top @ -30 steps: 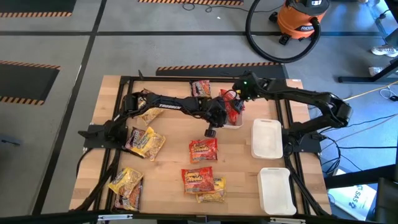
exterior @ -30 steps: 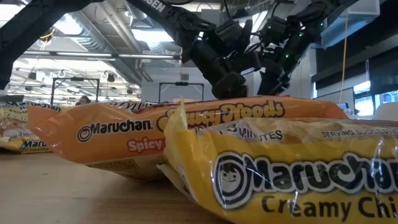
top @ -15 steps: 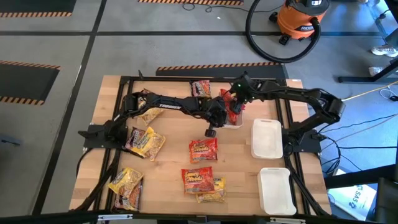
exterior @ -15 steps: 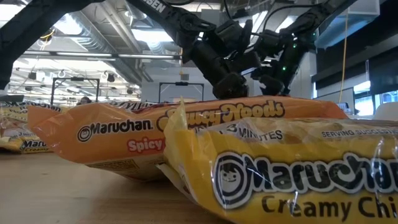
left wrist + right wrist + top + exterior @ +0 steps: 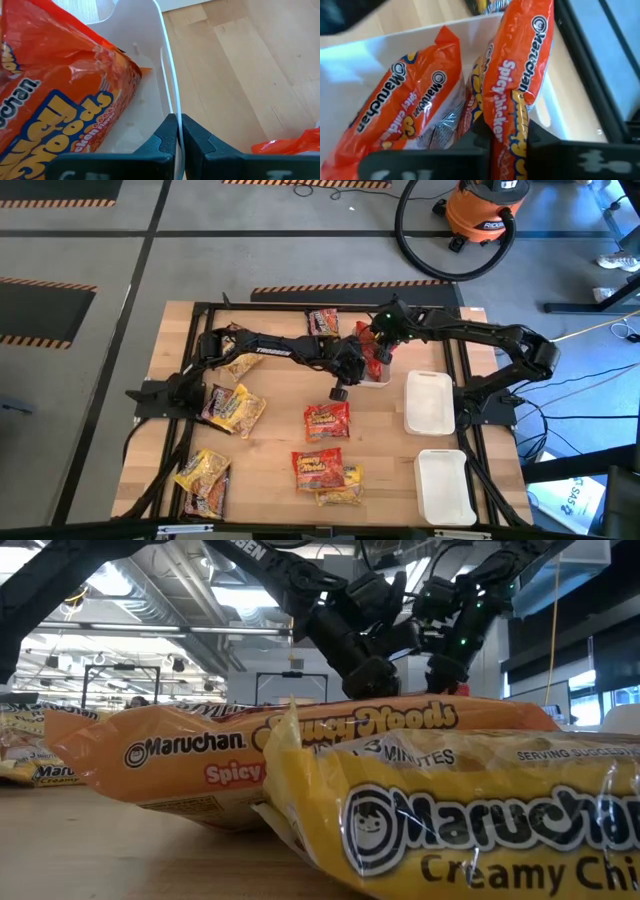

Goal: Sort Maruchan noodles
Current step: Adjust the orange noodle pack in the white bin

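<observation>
A white tray (image 5: 383, 381) at the table's middle holds red Maruchan noodles packets (image 5: 410, 112). My left gripper (image 5: 177, 131) reaches in from the left and is shut on the tray's wall. My right gripper (image 5: 502, 132) comes from the far right, slants down into the tray and is shut on one red packet (image 5: 522, 65). In the low view both grippers, left (image 5: 365, 670) and right (image 5: 445, 665), show behind a red packet (image 5: 300, 755) and a yellow one (image 5: 470, 815). More red, yellow and dark packets lie flat on the table. My left gripper pinches the tray's thin side wall at its rim (image 5: 169, 95) between its two fingers, one inside the tray and one outside, slanting down from the table's left. My right gripper pinches the red packet's lower part (image 5: 506, 117) between its two fingers, slanting down from the far right. The packet stands on edge in the tray, leaning on another packet.
Two bare white trays (image 5: 428, 402) (image 5: 446, 486) sit at the right. Loose packets lie near the middle (image 5: 326, 421) (image 5: 317, 468), at the left (image 5: 235, 408) (image 5: 205, 475) and at the far edge (image 5: 322, 320). A black frame (image 5: 465, 350) runs round the table.
My right gripper has rolled its wrist and shut on the red packet in the tray, staying over the tray.
</observation>
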Controlling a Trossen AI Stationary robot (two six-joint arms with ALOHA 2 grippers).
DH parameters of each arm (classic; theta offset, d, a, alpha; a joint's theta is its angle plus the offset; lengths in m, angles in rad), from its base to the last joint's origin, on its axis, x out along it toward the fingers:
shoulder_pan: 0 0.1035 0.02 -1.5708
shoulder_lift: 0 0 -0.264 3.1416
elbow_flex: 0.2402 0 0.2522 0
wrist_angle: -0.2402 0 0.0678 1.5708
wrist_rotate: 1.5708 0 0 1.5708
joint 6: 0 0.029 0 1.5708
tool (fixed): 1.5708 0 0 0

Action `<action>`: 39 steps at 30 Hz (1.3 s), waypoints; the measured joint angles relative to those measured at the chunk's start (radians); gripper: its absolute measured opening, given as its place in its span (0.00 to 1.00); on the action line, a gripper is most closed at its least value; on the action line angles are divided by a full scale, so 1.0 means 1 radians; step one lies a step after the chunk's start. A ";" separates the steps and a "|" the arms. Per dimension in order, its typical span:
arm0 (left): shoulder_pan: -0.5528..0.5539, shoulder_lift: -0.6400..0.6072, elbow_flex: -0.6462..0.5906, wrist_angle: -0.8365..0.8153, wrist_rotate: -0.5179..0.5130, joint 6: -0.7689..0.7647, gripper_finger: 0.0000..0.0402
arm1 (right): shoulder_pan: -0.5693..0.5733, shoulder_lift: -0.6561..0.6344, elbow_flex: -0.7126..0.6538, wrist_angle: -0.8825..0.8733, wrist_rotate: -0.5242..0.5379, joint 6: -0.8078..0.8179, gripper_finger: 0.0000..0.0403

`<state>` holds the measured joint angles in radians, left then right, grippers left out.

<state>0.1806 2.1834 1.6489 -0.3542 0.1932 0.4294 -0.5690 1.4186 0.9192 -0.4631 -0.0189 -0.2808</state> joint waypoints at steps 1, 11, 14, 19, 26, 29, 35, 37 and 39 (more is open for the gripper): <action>0.000 0.000 0.000 0.000 0.000 0.000 0.02 | 0.000 -0.011 0.000 0.000 0.000 -0.014 0.05; 0.000 0.000 0.000 0.000 0.000 0.000 0.01 | -0.001 -0.126 0.000 -0.001 0.001 -0.155 0.03; 0.000 0.000 0.000 0.000 0.000 0.000 0.01 | -0.001 -0.146 0.000 -0.001 0.001 -0.207 0.02; 0.000 0.000 0.000 0.000 0.001 0.000 0.01 | -0.001 -0.160 0.000 -0.001 -0.005 -0.297 0.01; 0.000 0.000 0.000 0.000 0.007 0.001 0.01 | -0.002 -0.159 0.000 0.027 -0.026 -0.406 0.02; 0.000 0.000 0.000 0.000 0.008 0.007 0.01 | -0.008 -0.157 0.000 0.032 -0.027 -0.438 0.02; 0.001 0.000 0.000 0.001 0.008 0.022 0.01 | -0.033 -0.115 0.000 0.020 -0.027 -0.461 0.02; 0.001 0.000 0.000 0.001 0.008 0.021 0.01 | -0.043 -0.102 0.001 0.008 -0.030 -0.460 0.02; 0.001 0.000 0.000 0.000 0.008 0.021 0.01 | -0.048 -0.101 0.001 -0.002 -0.028 -0.460 0.02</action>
<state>0.1818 2.1834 1.6493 -0.3546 0.2016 0.4503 -0.6167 1.3178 0.9199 -0.4648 -0.0469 -0.7406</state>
